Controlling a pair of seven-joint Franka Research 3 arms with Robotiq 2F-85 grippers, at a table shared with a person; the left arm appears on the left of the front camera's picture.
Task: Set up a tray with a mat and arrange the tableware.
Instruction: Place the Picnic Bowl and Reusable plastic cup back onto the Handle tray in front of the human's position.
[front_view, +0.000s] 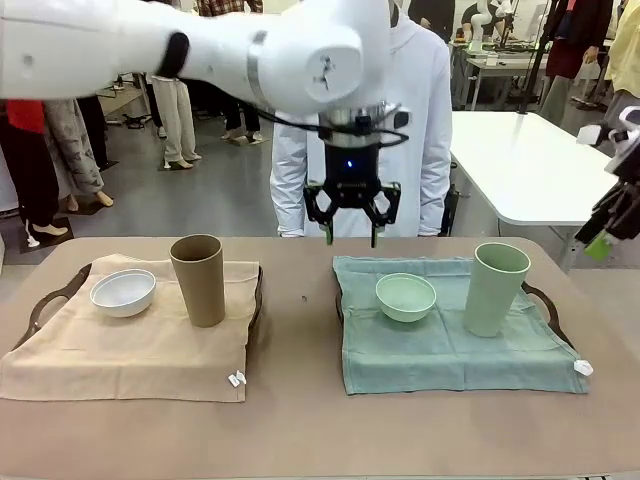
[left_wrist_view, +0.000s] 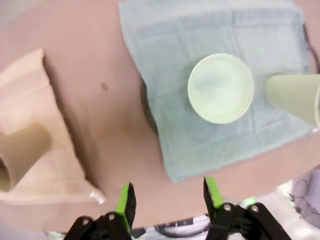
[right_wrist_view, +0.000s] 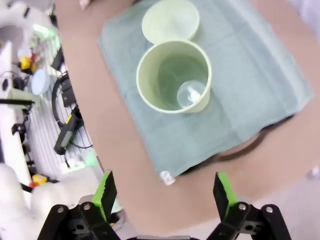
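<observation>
Table: brown tabletop (front_view: 300, 420), two place settings side by side, robot at 6 o'clock, person in a white top (front_view: 420, 120) standing at 12 o'clock.
Left setting: dark handled tray (front_view: 45, 300) at 9 o'clock, draped with a beige cloth mat (front_view: 130, 355) that overhangs its near edge. On the mat, a small white bowl (front_view: 123, 292) and, just beside it toward 3 o'clock, a tall brown handleless cup (front_view: 199, 279), upright.
Right setting: second dark tray (front_view: 543, 300) at 3 o'clock under a teal cloth mat (front_view: 440, 350). A small mint green bowl (front_view: 405, 297) sits near the mat's middle; a tall pale green handleless cup (front_view: 496, 288) stands upright just beside it toward 3 o'clock. Bowl and cup are apart, not touching.
Layout reasoning: each mat carries one bowl and one cup, cup to the right of bowl in both, so the two sets mirror each other. Looks deliberate.
Left gripper (front_view: 352, 215): hangs above the table's near edge, between the two settings, fingers pointing down. Wrist view shows the green pads (left_wrist_view: 125, 200) spread with nothing between them, released and empty.
Right gripper (right_wrist_view: 165, 192): poised high to the near right of the pale green cup, looking down into its mouth; jaws wide apart, nothing held.
Progress (judgement): all four pieces stand on mats and both grippers are free, so the arrangement appears finished or nearly so.
Risk (judgement): the tall cups would tip easily if an arm brushes them.
</observation>
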